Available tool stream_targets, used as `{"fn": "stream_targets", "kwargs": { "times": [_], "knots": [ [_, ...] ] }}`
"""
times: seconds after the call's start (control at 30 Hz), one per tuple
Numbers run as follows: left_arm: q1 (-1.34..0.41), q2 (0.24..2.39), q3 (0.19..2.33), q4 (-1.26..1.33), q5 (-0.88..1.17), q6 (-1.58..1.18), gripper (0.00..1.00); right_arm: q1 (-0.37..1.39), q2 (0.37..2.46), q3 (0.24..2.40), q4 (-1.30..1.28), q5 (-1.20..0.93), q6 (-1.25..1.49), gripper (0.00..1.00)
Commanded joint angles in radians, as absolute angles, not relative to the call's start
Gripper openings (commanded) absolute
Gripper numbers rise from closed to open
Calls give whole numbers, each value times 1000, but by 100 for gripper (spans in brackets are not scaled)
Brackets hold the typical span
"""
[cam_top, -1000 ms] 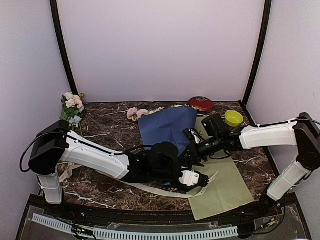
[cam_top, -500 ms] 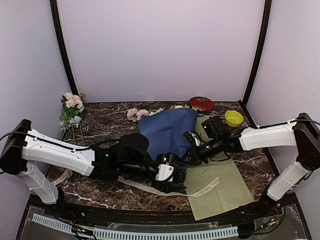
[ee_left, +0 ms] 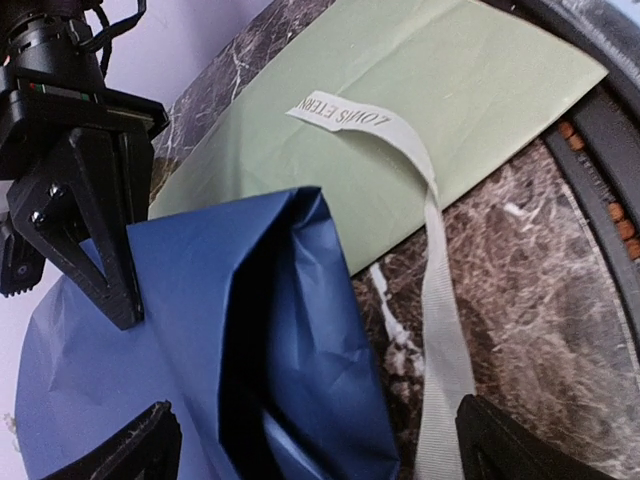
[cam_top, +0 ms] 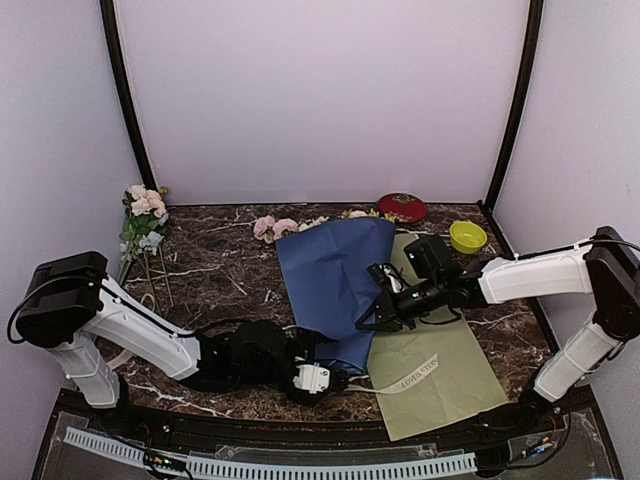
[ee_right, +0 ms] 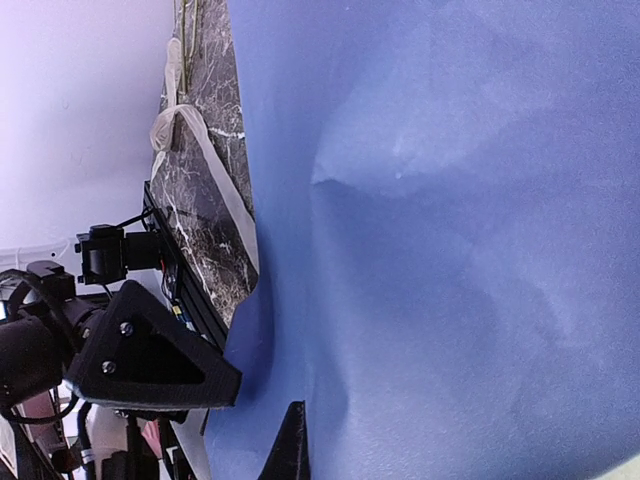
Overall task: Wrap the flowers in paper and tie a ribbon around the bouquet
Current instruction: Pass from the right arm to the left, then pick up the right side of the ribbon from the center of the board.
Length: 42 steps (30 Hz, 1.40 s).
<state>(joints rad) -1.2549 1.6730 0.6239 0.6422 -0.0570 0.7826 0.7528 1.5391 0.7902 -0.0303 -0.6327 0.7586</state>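
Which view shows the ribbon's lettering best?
Left wrist: the ribbon is close and sharp, printed end flat on the yellow-green sheet. Top external shows it small, print barely legible. Right wrist is filled by the blue paper.

The top view looks down from above and behind the arms on the whole bench (cam_top: 220, 270). The left wrist view looks rightward, low and close, over the paper (ee_left: 310, 340). The right wrist view faces left, very near this paper.

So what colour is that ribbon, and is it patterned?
The ribbon is beige-cream with small dark lettering near its end, clearest in the left wrist view.
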Motion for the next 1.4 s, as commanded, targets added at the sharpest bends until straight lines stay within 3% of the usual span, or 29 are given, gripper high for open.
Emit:
{"fn": "stream_targets", "kwargs": {
  "times": [0.0,0.07,0.13,0.27,0.4,0.47,0.5,0.63,0.8,1.13,1.37],
  "knots": [
    [-1260,1751,599,936,-217,880,98,759,1523,778,29,-644,770,0],
    [-1265,1796,599,1050,-282,905,94,759,1525,775,33,-646,772,0],
    [-1278,1825,608,1099,-310,925,83,759,1528,774,33,-648,773,0],
    [-1294,1829,596,1123,-308,911,36,758,1524,772,26,-645,771,0],
    [-1300,1783,582,1036,-262,861,8,758,1525,770,9,-637,758,0],
    [-1301,1761,586,977,-242,833,0,758,1526,769,-5,-636,749,0],
    [-1301,1753,584,961,-234,825,0,757,1526,770,-21,-632,741,0],
    [-1301,1751,578,948,-239,820,0,751,1493,777,-135,-582,689,27],
    [-1302,1778,584,943,-244,810,0,761,1383,790,-366,-390,547,48],
    [-1291,1787,574,938,-251,744,0,976,1387,777,-499,-187,472,71],
    [-1274,1786,572,929,-241,688,0,1040,1429,787,-509,-168,395,74]
  ]
}}
